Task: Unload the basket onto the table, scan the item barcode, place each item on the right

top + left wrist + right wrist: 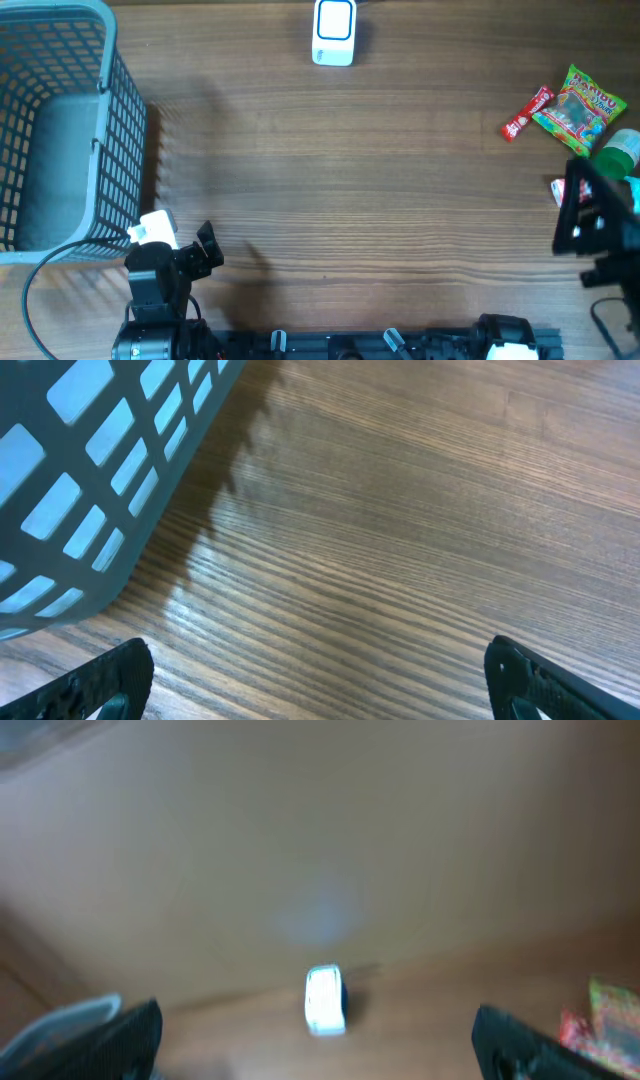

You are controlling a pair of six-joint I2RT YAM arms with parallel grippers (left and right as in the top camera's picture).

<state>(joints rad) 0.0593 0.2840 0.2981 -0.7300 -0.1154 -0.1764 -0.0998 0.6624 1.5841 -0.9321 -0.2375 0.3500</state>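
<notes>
Shows the left jaws wide apart and empty, dark fingertips (pixel 105 678) at the two lower corners of the left wrist view, with only bare wood grain between them. Just beside them, on that view's left, the slatted wall of a grey-blue basket (pixel 80 490), standing at the left end of the wooden surface (pixel 380 190). In the overhead view, the left arm (pixel 160 275) close to the basket's near corner.

Shows the right jaws likewise spread wide and gripping nothing, fingertips (pixel 115 1040) at the lower corners of the blurred right wrist view, which looks across the surface toward a white scanner (pixel 324 1000). Scanner at the middle of the far edge, well apart from both arms.

Items for scanning grouped at the right edge: a red packet (pixel 527 113) just beside a green sweets bag (pixel 580 108), and a green-capped bottle (pixel 618 152) nearer the right arm (pixel 590 220) and partly hidden by it. Barcodes too small to make out.
</notes>
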